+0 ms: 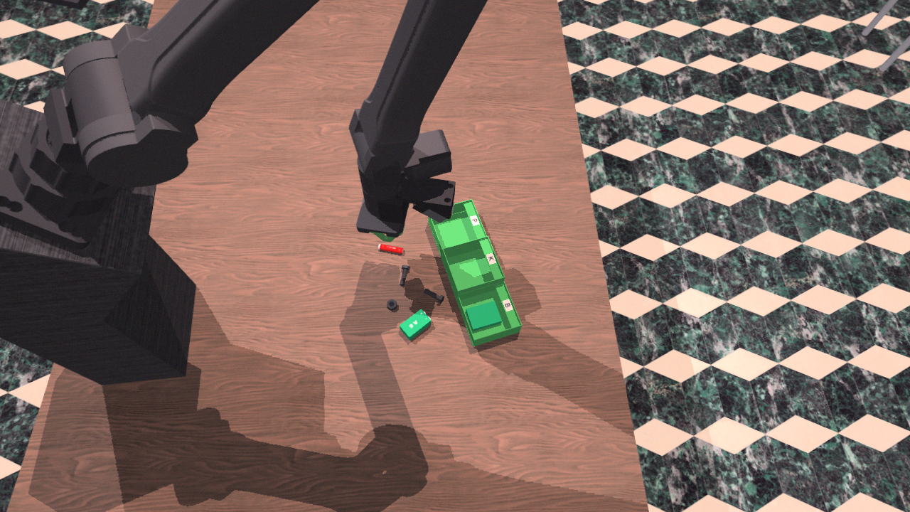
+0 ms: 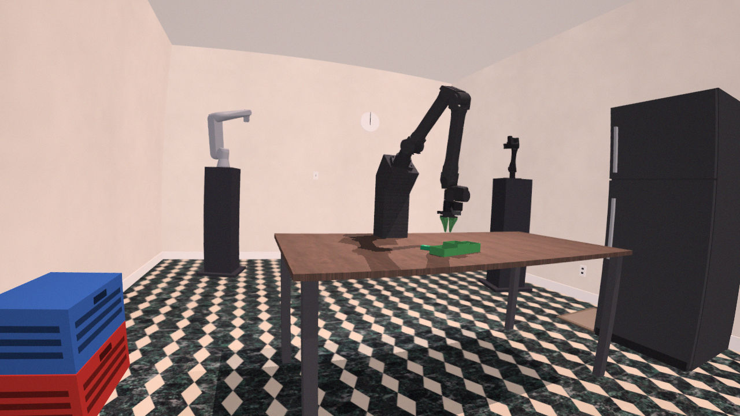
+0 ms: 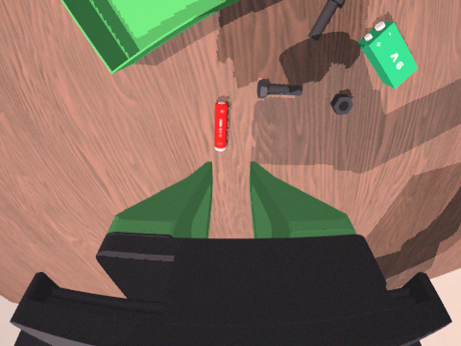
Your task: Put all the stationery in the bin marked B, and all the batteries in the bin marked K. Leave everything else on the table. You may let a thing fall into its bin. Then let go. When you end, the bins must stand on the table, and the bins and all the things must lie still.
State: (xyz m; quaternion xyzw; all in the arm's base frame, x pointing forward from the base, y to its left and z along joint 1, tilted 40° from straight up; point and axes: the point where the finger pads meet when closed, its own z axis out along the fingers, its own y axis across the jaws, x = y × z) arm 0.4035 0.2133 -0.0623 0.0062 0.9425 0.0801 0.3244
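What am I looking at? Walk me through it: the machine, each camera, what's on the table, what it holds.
The machine is one black robot arm on a pedestal. It ends in a hand with two green fingers.

There are three cameras. The top view looks down on the wooden table, the exterior view shows the whole room from the side, and the wrist view looks out past the fingers.

On the table is a row of green bins, among them bin K and bin B. A flat green block lies in bin B. Beside the bins lie a red battery, a green boxy battery, two dark bolts and a nut.

The hand holds nothing. Its fingers are slightly apart and it hangs just above the red battery.
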